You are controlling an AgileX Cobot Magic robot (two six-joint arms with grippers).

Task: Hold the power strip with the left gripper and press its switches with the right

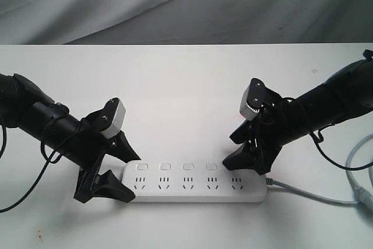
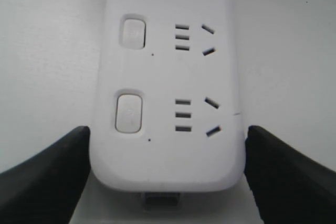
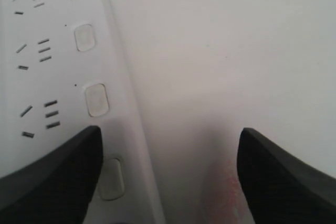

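Here left pincer [image 2: 168,131] clamps power strip [image 1: 198,195] across both long edges — right pincer [image 3: 170,131] spread wide over switches [image 3: 97,99].

Materials and finish: mostly plastic, low gloss.

The power strip [image 1: 198,188] is seen as smooth white plastic with a faint sheen. Its switches [image 2: 129,113] are the same white plastic, finished slightly more matt. Its cord [image 1: 315,194] is sheathed in smooth grey plastic or rubber. The left gripper [image 1: 129,174] and right gripper [image 1: 247,165] are moulded in matt black plastic, and a fine grain is visible on the fingers [image 3: 47,182] up close. The table [image 1: 186,86] is surfaced smooth, matt white. Creased matt grey cloth [image 1: 175,4] is hung beyond the table's far edge.
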